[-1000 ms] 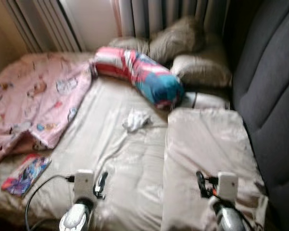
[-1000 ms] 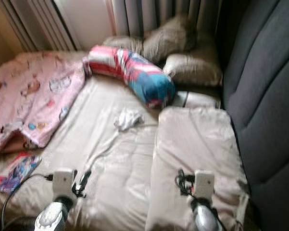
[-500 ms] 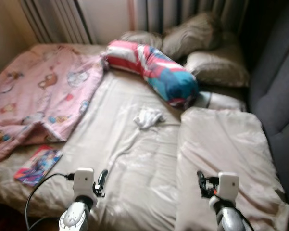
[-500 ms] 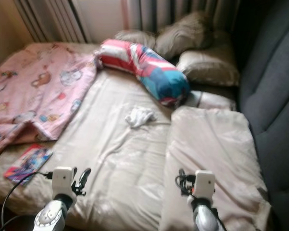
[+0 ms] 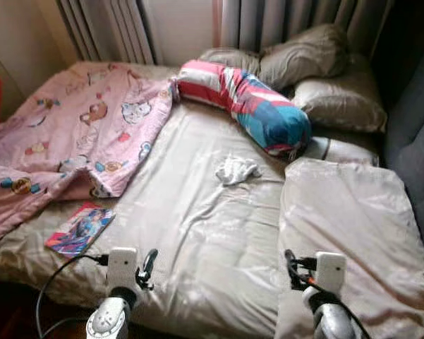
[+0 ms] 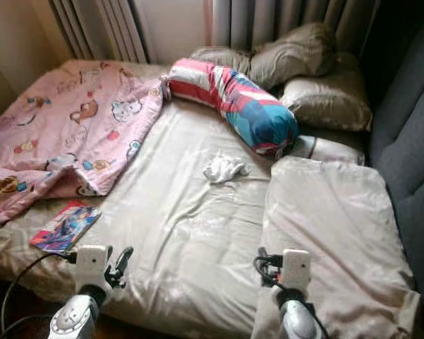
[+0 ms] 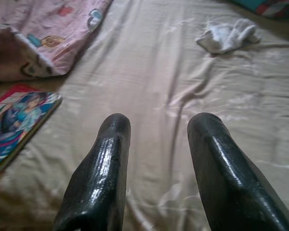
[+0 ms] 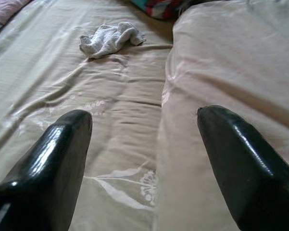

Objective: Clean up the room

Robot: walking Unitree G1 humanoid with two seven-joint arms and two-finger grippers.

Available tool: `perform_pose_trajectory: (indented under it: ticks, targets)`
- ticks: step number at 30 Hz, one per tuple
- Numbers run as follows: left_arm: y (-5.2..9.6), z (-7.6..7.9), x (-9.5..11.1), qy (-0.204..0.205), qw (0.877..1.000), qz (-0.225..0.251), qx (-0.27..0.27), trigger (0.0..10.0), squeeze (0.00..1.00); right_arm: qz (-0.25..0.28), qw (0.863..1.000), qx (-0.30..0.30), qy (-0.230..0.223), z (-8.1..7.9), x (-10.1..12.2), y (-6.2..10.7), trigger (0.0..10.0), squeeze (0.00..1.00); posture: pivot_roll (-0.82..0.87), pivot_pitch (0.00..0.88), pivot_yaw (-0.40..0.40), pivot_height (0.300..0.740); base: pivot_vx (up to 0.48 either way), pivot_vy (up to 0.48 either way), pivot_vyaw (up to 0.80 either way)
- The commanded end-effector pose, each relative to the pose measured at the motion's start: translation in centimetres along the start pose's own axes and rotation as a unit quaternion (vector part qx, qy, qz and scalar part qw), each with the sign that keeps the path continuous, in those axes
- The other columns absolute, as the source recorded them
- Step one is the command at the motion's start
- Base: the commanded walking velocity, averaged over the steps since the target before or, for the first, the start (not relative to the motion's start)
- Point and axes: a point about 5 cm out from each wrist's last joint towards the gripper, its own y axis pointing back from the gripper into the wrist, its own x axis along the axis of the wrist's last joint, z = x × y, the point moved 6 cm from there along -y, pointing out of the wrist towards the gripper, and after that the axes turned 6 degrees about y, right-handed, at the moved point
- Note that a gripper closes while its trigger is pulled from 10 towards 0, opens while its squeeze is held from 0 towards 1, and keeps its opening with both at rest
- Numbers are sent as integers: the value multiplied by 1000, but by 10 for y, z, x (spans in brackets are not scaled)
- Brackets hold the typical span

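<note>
The left tool [image 7: 156, 159] and the right tool [image 8: 144, 159] hover over the near edge of the bed [image 5: 197, 240], both with fingers spread wide and holding nothing. Well beyond them, near the bed's middle, lies a crumpled white cloth [image 5: 237, 169], likely the first thing to clear. It looks light, soft and limp, so a pinch on its bunched centre should lift it. A magazine [image 5: 80, 229] lies flat near the left edge, just beside the pink blanket [image 5: 77, 134]; thin and harder to grip.
</note>
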Motion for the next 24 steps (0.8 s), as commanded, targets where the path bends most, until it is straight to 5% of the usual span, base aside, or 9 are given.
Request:
perform_pose_trajectory:
  ticks: [1, 24]
  targets:
    - [4, 0, -9, 9, 1000, -13, 2, 10000, 0, -19, 1000, -15, -6, 9, -11, 5, 10000, 0, -10, 243, 60, 740, -240, 349, 0]
    - [3, -1, -8, 7, 1000, -15, 1, 10000, 0, -38, 998, -46, -29, 16, -17, 2, 10000, 0, -7, 231, 61, 740, 0, 472, -104]
